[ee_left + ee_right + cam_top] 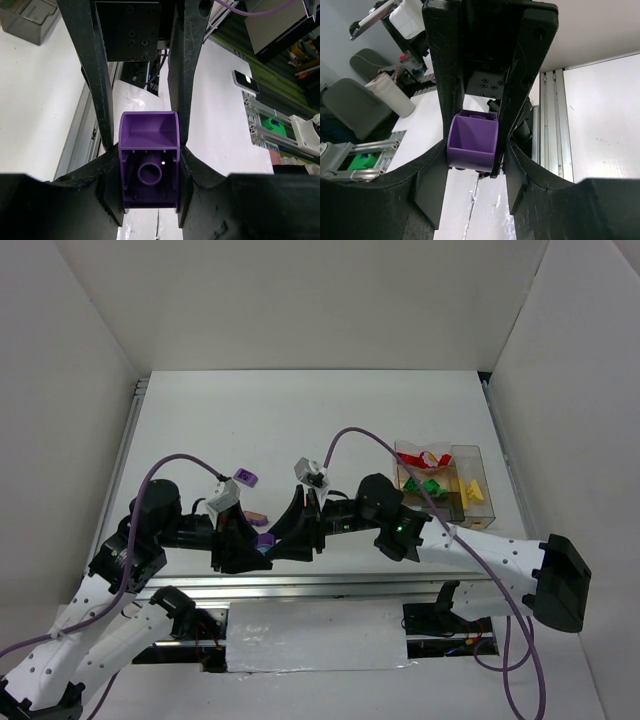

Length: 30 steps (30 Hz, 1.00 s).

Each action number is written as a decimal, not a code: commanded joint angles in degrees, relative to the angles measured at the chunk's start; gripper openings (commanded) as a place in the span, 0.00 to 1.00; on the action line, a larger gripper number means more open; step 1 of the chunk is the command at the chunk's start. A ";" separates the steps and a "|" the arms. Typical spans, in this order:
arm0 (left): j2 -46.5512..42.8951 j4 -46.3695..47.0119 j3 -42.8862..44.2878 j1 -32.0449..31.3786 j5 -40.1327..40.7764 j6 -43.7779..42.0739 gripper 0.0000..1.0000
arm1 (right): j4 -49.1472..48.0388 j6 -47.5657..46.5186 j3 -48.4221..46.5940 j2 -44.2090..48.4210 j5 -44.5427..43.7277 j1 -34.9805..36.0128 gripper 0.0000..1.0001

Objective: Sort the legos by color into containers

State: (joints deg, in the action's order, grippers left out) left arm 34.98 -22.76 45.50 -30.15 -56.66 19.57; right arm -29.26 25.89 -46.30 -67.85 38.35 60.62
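Logged: purple brick [149,165], plain and unpatterned. Smoky clear containers [470,452] showing red bricks [425,457], green bricks [428,486] and yellow bricks [473,490]. White table [300,420], unmarked. Purple cables [350,435] — white arms [490,555] with black joints.

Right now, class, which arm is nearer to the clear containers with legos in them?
Right. The right arm bends close beside the containers' near left corner. The left arm reaches in from the left toward the middle of the table, farther from them.

White walls [300,300] (plain), grey chair [350,105]
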 commanded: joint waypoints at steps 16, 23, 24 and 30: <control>7.54 -9.04 3.19 0.18 51.09 7.40 1.00 | 27.87 0.03 15.28 25.30 -31.54 -27.11 0.00; 14.59 -13.71 5.66 2.29 60.78 11.18 1.00 | 49.47 8.65 10.62 20.93 -56.19 -45.91 0.00; 14.41 -14.15 5.57 2.29 61.66 11.45 0.99 | 49.38 8.39 10.79 20.49 -56.36 -46.81 0.00; 14.85 -15.82 5.74 2.73 66.85 13.74 1.00 | 50.17 8.65 10.27 17.32 -57.78 -48.67 0.01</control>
State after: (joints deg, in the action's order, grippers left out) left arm 49.80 -37.58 48.80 -27.81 4.95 31.09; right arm 19.31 33.61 -33.34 -50.06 -16.16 12.27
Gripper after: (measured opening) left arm 0.994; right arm 0.439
